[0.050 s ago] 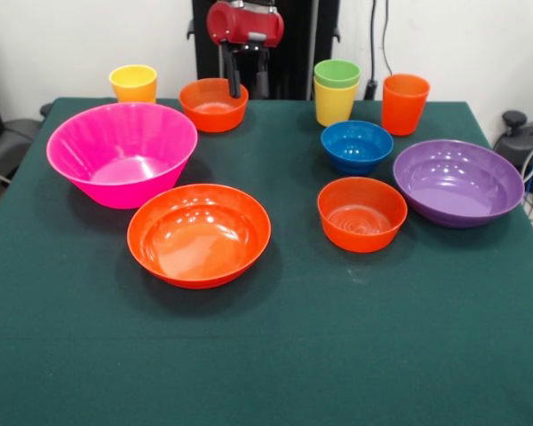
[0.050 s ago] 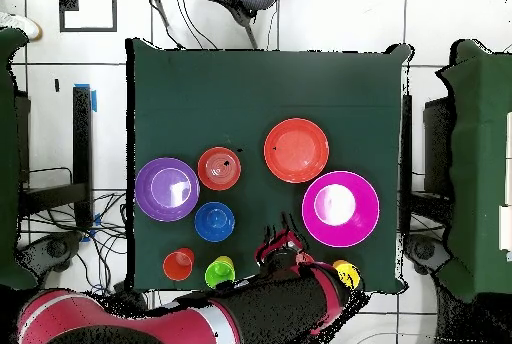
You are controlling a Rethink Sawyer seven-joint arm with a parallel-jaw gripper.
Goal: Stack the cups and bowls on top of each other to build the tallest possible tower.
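My gripper hangs with fingers spread over the cloth beside the small orange bowl, at twelve o'clock on the tabletop. I'd move over the bowl, descend straight, pinch one rim wall, then carry it into the pink bowl at its seven o'clock.

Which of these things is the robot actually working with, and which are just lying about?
For the job: pink bowl, wide orange bowl, purple bowl, blue bowl, small orange bowls, orange cup, yellow cup, green cup nested in second yellow cup.

Just about: chair, cables.
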